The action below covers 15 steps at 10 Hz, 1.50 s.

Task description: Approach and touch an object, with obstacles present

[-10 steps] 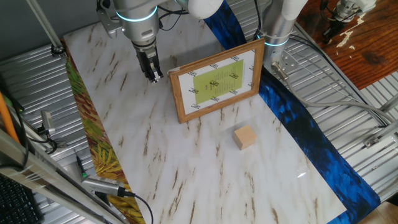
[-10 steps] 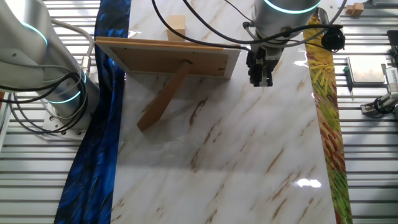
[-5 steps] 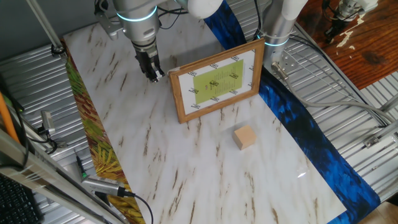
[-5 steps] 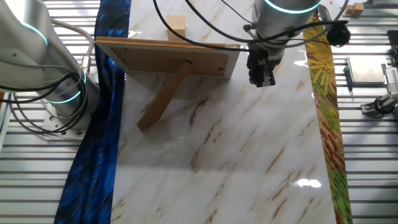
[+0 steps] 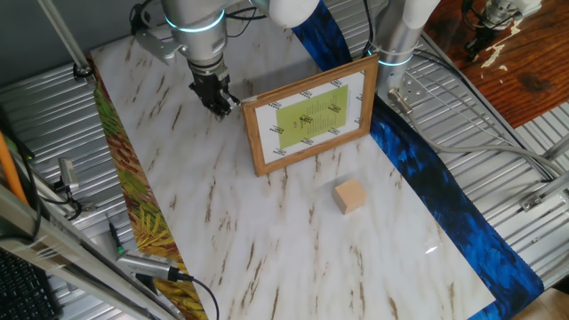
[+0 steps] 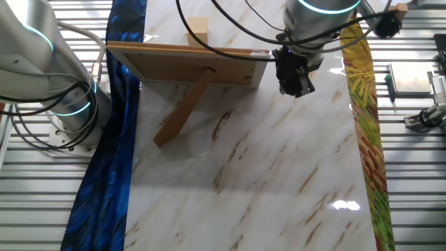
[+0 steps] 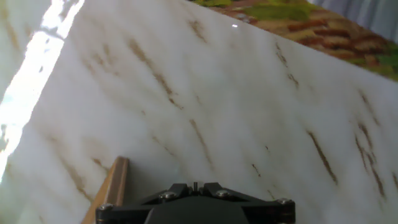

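One wooden cube (image 5: pixel 350 196) and one upright framed board (image 5: pixel 309 116) share a marble-patterned worktop (image 5: pixel 267 258) as a robot arm's gripper (image 5: pixel 219 106) hangs just beside the board's left end, on the far side of it from the cube. The small tan cube sits in the open on the near side of the board, well apart from the gripper, with nothing touching it. From the other fixed view, which looks at the board's plain back and its prop leg (image 6: pixel 182 111), the gripper (image 6: pixel 295 87) shows just off the corner of the frame, and only the top of the cube (image 6: pixel 197 31) peeps over the board's upper edge. The hand view takes in bare marble and a sliver of the wooden frame (image 7: pixel 111 190) at the lower left; the cube does not appear in it. The fingers look drawn close together and hold nothing, though no view shows the gap clearly enough to be sure.

The task appears to be in its approach step, at the point of skirting the obstacle; no contact with the cube has been made. The next move seems to call for a path round the board's left end, keeping clear of the frame, then a sweep across the open marble toward the cube and a gentle descent to touch it. The chief risk, by this reading, is clipping the frame corner and tipping the board on its prop.
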### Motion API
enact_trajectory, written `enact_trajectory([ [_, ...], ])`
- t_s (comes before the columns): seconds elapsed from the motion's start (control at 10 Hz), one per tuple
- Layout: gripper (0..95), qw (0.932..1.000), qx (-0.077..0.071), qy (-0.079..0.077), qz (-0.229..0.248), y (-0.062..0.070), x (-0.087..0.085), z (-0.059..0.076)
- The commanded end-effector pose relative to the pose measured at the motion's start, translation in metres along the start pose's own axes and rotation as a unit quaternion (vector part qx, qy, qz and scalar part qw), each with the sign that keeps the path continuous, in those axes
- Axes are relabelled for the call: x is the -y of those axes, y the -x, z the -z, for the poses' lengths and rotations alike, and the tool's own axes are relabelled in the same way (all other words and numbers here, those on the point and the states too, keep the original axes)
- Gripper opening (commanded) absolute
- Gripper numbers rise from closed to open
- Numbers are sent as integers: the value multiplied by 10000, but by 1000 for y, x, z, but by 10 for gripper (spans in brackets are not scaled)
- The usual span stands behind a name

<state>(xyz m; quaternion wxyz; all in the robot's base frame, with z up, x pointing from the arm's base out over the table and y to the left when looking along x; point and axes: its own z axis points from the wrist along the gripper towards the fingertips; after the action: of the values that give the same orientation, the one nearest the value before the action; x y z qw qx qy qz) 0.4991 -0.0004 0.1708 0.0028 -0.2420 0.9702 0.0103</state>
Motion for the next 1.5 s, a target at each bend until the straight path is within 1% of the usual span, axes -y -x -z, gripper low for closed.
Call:
enact_trajectory([
  [0.1,0,9966,-17,21,818,1,0,0],
  [0.2,0,9963,-17,17,855,1,0,0],
  [0.3,0,9941,11,43,1084,-2,5,-3],
  [0.4,0,9913,73,105,1312,-8,19,-9],
  [0.5,0,9894,116,146,1443,-18,31,-15],
  [0.6,0,9874,139,168,1565,-31,43,-23],
  [0.7,0,9864,192,229,1618,-48,51,-30],
  [0.8,0,9848,268,296,1690,-65,55,-38],
  [0.9,0,9840,358,343,1711,-88,56,-50],
  [1.0,0,9835,410,332,1731,-101,54,-57],
  [1.1,0,9833,447,294,1739,-119,49,-69],
  [1.2,0,9828,430,268,1773,-125,47,-72],
  [1.3,0,9834,312,171,1781,-125,47,-72],
  [1.4,0,9794,79,-100,2017,-125,47,-72],
  [1.5,0,9787,-49,-160,2048,-125,47,-72],
])
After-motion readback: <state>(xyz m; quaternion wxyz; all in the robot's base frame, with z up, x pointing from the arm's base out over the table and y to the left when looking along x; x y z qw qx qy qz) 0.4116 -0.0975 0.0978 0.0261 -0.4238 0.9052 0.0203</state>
